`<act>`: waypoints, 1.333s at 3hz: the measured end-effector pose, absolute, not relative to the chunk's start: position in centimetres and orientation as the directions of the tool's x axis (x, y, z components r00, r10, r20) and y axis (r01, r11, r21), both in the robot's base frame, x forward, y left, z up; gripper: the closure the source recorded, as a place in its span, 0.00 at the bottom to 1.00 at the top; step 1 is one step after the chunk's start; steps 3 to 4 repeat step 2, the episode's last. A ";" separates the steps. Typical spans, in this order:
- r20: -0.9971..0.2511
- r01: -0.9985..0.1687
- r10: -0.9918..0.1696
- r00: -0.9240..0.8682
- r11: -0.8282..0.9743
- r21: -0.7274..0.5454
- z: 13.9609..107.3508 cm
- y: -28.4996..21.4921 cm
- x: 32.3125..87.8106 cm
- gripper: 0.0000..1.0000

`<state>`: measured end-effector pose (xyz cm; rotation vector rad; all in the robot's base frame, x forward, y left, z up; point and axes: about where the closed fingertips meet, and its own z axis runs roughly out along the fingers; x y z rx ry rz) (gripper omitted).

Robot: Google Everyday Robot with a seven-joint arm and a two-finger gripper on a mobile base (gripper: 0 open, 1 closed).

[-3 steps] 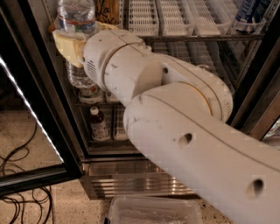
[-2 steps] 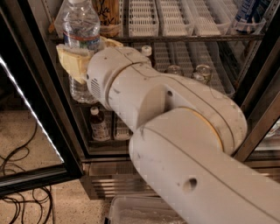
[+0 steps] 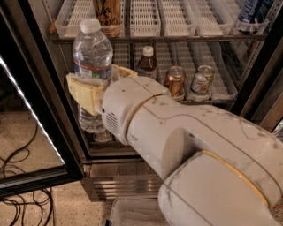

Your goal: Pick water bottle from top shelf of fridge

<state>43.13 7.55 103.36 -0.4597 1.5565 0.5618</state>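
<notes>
At far left, open glass door [image 3: 40, 110], black-framed, with a lit white strip along its edge; beneath it, dark cables [image 3: 22, 176] on a speckled floor. Next, the water bottle [image 3: 92, 53]: upright, white cap on, clamped around its middle by the cream fingers [image 3: 78, 89] of the gripper [image 3: 95, 88]. Held in front of the fridge [image 3: 51, 66] at the left side of its opening, off the top shelf [image 3: 185, 39], cap about level with the white trays, base hanging well below that rack. Behind it on the top shelf, a brown carton [image 3: 108, 15]; far right up there, a blue-and-white pack [image 3: 252, 13]. On the rack below, 1 brown bottle [image 3: 147, 66] and 2 cans [image 3: 175, 81]. Across the right and lower part, the white arm [image 3: 199, 145]. Lowest, a ribbed steel base [image 3: 115, 185] and a clear tub [image 3: 132, 212].
</notes>
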 end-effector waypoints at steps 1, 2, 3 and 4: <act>-0.994 -0.597 0.044 -0.100 0.797 0.095 102.6 6.2 41.6 1.00; -0.992 -0.576 0.045 -0.122 0.810 0.108 102.1 4.7 40.3 1.00; -0.992 -0.576 0.045 -0.122 0.810 0.108 102.1 4.7 40.3 1.00; -0.992 -0.576 0.045 -0.122 0.810 0.108 102.1 4.7 40.3 1.00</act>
